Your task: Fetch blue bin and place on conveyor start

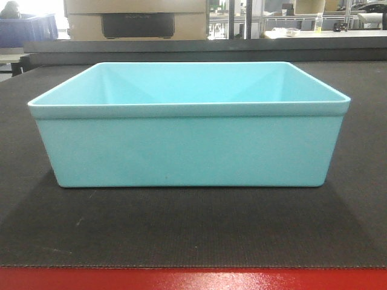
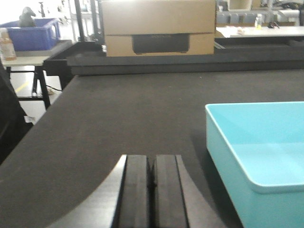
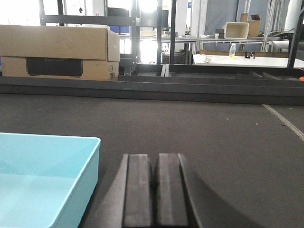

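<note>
So the blue bin [image 1: 188, 142] is sitting flat and upright on the conveyor start [image 1: 193, 229], open side up, nothing inside it as far as I can see. It's set back a bit from the red strip [image 1: 193, 279] along the front edge, with a band of bare belt between them. Dark belt runs out on both sides of the bin and well behind it too, up to a low dark rail at the back, so there's plenty of open surface all around.

Left tool [image 2: 152, 173] is off the bin's left side, low over the belt, pads pressed together with nothing between them. The bin's rolled rim corner [image 2: 209, 107] is just to its right, not touching.

Right tool [image 3: 155, 173] is the mirror of that: closed on nothing, with the bin corner [image 3: 97, 140] just to its left and apart from it. Wide open belt ahead of it.

Cardboard box [image 3: 57, 52] sits beyond the back rail, well away.
</note>
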Controlling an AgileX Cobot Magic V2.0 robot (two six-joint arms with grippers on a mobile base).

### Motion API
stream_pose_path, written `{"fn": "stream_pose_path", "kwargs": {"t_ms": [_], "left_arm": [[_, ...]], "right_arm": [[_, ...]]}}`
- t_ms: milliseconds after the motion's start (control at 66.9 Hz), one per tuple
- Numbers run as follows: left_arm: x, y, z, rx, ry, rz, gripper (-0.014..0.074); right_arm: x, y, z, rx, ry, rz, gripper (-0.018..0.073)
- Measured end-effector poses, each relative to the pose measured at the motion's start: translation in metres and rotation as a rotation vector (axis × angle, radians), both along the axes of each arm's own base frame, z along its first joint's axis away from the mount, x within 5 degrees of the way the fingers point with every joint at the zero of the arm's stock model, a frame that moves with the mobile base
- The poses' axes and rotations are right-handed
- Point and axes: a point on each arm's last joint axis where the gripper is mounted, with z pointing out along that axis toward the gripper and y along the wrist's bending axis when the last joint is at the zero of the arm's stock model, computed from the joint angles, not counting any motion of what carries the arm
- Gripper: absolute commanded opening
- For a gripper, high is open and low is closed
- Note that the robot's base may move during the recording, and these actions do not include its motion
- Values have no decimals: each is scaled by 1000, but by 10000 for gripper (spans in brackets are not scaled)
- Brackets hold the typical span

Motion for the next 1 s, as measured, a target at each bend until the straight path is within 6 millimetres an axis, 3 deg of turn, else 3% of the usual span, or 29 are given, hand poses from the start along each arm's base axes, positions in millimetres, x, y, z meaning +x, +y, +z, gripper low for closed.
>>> {"fn": "stream_pose_path", "kwargs": {"t_ms": [194,314,1001], "left_arm": [[19,2,-55,-15,-6,55,-111],[25,2,-78,-14,-22,49,-111],[26,1,-82,-15,-11,26,-111]], "right_arm": [[0,0,0,0,1,0,-160],[0,0,0,0,1,0,-162],[0,0,0,-2,1,0,-162]]}}
